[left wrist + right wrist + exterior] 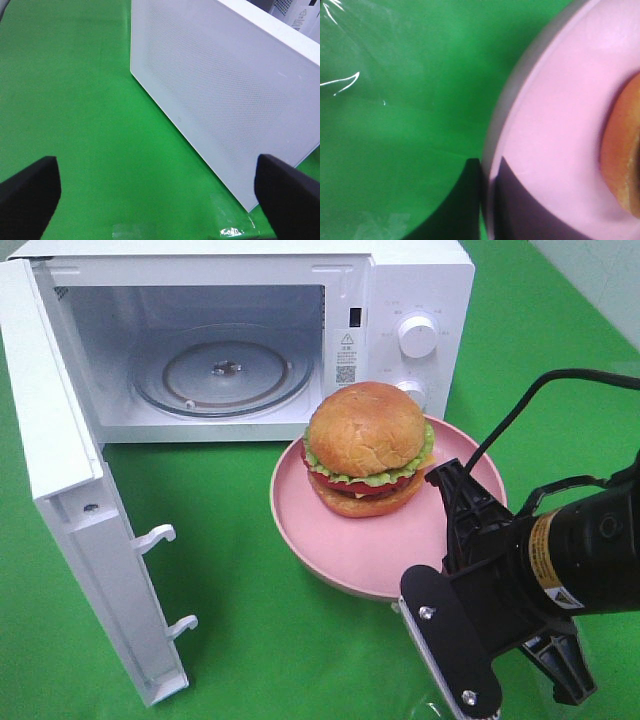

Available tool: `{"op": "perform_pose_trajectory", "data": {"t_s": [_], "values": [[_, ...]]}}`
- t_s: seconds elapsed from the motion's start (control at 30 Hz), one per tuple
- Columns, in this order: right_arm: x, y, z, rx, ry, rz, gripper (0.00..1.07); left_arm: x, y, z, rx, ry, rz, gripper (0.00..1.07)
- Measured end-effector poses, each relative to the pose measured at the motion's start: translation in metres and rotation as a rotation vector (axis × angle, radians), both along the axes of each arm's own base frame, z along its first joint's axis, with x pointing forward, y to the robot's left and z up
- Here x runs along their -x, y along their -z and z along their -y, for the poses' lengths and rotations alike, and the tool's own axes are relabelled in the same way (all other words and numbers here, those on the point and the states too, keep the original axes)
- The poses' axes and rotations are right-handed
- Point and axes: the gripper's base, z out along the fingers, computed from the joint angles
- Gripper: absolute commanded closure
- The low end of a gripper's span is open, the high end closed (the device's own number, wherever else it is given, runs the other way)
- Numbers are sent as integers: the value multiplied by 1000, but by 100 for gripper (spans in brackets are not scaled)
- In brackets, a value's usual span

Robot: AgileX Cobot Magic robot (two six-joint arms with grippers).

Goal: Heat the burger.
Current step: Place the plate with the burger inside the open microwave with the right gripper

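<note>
While the microwave door stands open, turntable bare, the burger sits on the pink plate held above the desk, 5 o'clock of the cavity. Right gripper pinches the plate's 4 o'clock rim; left gripper spread, empty. Remaining: load, shut, start.

The microwave stands at the back of the surface, its door swung open to the left and the turntable inside. Before its right side is the raised plate, with the burger on it. The right claw straddles the plate's near rim.
</note>
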Motion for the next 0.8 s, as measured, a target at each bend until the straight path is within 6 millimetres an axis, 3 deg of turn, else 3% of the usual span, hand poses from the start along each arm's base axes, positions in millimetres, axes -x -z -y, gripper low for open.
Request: {"op": "perform_pose_trajectory", "data": {"t_s": [0.37,0.8], "values": [[-13,2,17,69,-79,-5,107,0,0,0,0,0,0,9],[-18,3,24,58,-126,-18,107,0,0,0,0,0,0,9]]}}
